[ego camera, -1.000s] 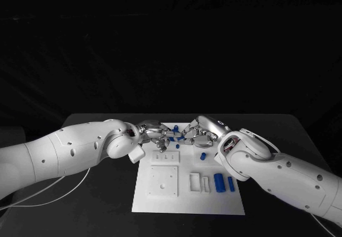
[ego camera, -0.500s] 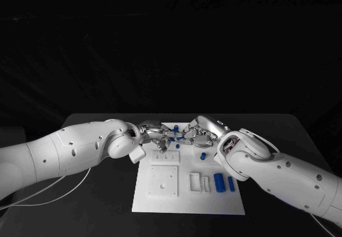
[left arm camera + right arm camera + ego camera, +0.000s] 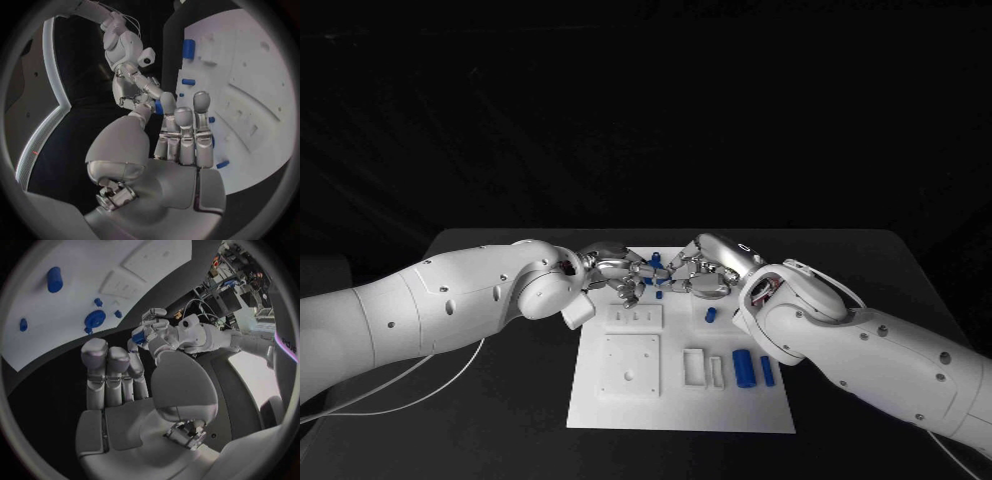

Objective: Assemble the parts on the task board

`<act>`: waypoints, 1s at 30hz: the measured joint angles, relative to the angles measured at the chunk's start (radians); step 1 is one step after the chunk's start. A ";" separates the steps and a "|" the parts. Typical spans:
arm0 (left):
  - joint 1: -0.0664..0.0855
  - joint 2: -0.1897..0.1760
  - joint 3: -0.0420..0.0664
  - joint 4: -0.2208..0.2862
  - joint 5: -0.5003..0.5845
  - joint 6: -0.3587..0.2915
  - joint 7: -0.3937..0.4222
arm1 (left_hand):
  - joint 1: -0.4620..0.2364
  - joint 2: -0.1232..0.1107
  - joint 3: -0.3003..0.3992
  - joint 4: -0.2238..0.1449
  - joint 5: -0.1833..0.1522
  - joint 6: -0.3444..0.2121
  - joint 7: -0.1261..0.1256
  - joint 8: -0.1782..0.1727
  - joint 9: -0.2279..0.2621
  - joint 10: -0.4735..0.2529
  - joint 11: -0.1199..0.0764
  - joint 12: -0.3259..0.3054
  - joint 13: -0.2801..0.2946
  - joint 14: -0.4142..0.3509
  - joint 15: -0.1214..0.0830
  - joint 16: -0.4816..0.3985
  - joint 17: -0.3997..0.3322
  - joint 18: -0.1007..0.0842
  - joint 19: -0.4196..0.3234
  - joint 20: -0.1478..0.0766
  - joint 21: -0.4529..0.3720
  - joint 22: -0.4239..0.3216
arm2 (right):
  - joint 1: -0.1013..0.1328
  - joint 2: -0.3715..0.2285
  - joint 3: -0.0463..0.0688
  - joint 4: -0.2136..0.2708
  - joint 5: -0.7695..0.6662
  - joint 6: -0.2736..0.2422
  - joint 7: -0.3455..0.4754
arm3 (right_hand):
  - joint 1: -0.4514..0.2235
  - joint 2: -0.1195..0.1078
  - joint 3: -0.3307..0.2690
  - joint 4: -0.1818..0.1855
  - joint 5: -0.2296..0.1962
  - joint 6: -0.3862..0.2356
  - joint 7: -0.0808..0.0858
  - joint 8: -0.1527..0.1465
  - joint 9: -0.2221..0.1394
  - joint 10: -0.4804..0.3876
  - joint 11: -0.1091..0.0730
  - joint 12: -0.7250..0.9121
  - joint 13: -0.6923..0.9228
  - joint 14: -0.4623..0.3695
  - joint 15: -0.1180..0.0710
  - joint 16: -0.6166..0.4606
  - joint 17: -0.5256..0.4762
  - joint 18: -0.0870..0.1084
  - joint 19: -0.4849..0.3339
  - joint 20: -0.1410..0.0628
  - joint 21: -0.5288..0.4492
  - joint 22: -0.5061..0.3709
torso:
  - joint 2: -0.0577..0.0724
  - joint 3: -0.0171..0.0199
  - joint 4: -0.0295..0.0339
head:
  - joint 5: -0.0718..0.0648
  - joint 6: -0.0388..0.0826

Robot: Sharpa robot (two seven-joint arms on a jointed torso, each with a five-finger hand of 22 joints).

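Blue part, a small plastic piece (image 3: 159,106), sat pinched between fingertips of both silver hands above the far edge of the white task board (image 3: 629,398). Left hand (image 3: 607,266) and right hand (image 3: 702,268) met there, fingers curled round it. Nearer the robot lay a blue cylinder (image 3: 743,368) w/ a thin blue rod (image 3: 767,372) beside it; black table (image 3: 488,400) underneath.

Almost nothing to read here: no lettering, numbers, labels or brand marks can be made out on the task board (image 3: 682,380), on the blue parts (image 3: 744,367), on either arm, or on the bench (image 3: 488,400).
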 measured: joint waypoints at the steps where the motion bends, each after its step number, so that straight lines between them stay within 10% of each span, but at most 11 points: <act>1: 0.000 0.000 0.000 0.000 0.000 0.000 0.000 | -0.003 0.003 0.003 0.000 0.013 -0.001 0.001 0.006 0.000 0.000 0.000 0.000 0.000 0.000 0.000 0.005 0.006 0.000 0.000 0.000 0.004 0.000 | 0.000 0.000 0.000 0.000 0.000 0.001 0.000 | 0.000 0.000 0.000 0.000 0.000 0.001 -0.001 0.000 0.000 0.000 0.000 0.000 0.000 0.000 0.000 0.000 0.000 0.000 0.000 0.000 0.000 0.000 | 0.000 -0.0001 -0.0002 | 0.000 -0.001; 9: -0.001 0.002 -0.001 0.001 0.025 -0.009 0.000 | -0.012 0.012 0.004 -0.001 0.086 -0.001 0.001 0.014 0.077 0.017 -0.006 0.008 0.007 0.020 -0.009 0.032 0.045 0.000 0.000 0.000 0.023 0.000 | 0.001 0.000 0.001 -0.003 0.001 0.004 -0.002 | -0.017 -0.027 -0.010 0.028 0.007 -0.024 0.009 0.000 -0.001 -0.023 0.011 -0.043 -0.024 0.000 0.000 -0.014 -0.005 0.000 0.000 0.000 -0.007 0.000 | 0.000 -0.0001 -0.0001 | -0.001 -0.003; 18: -0.001 0.000 -0.002 0.017 0.047 -0.069 -0.024 | -0.052 -0.002 0.002 -0.002 0.175 0.004 0.007 0.014 0.148 0.038 -0.019 0.018 0.016 0.052 -0.020 0.054 0.090 0.000 0.002 -0.013 0.063 0.000 | -0.001 -0.037 0.011 0.003 0.103 -0.024 0.017 | 0.034 -0.100 -0.166 0.163 0.057 -0.365 0.096 0.005 -0.076 -0.187 0.068 -0.207 -0.220 -0.064 0.049 -0.096 -0.084 0.035 0.000 0.040 -0.258 -0.058 | 0.000 0.0003 0.0003 | -0.005 -0.002; 23: -0.001 -0.009 -0.002 0.028 0.012 -0.120 -0.058 | -0.064 -0.003 0.011 -0.027 0.188 0.011 0.014 0.001 0.166 0.047 -0.021 0.018 0.018 0.061 -0.022 0.054 0.104 0.000 0.002 -0.013 0.076 0.000 | -0.008 -0.077 0.071 0.007 0.234 -0.041 0.065 | 0.049 -0.057 -0.273 0.138 0.176 -0.437 0.105 0.000 -0.080 -0.236 0.078 -0.201 -0.286 -0.080 0.054 -0.092 -0.093 0.049 0.000 0.047 -0.322 -0.068 | 0.000 -0.0003 -0.0016 | -0.006 -0.003; 30: -0.001 -0.020 -0.002 0.051 -0.139 -0.181 -0.110 | -0.068 -0.005 0.013 -0.036 0.194 0.018 0.021 -0.016 0.172 0.060 -0.025 0.008 0.018 0.075 -0.029 0.054 0.112 0.000 0.007 -0.018 0.081 0.001 | -0.017 -0.114 0.161 -0.008 0.339 -0.044 0.125 | 0.030 -0.014 -0.300 0.064 0.202 -0.347 0.099 0.000 -0.076 -0.238 0.077 -0.159 -0.328 -0.080 0.054 -0.084 -0.106 0.050 0.000 0.047 -0.330 -0.049 | -0.002 0.0010 -0.0033 | -0.003 -0.006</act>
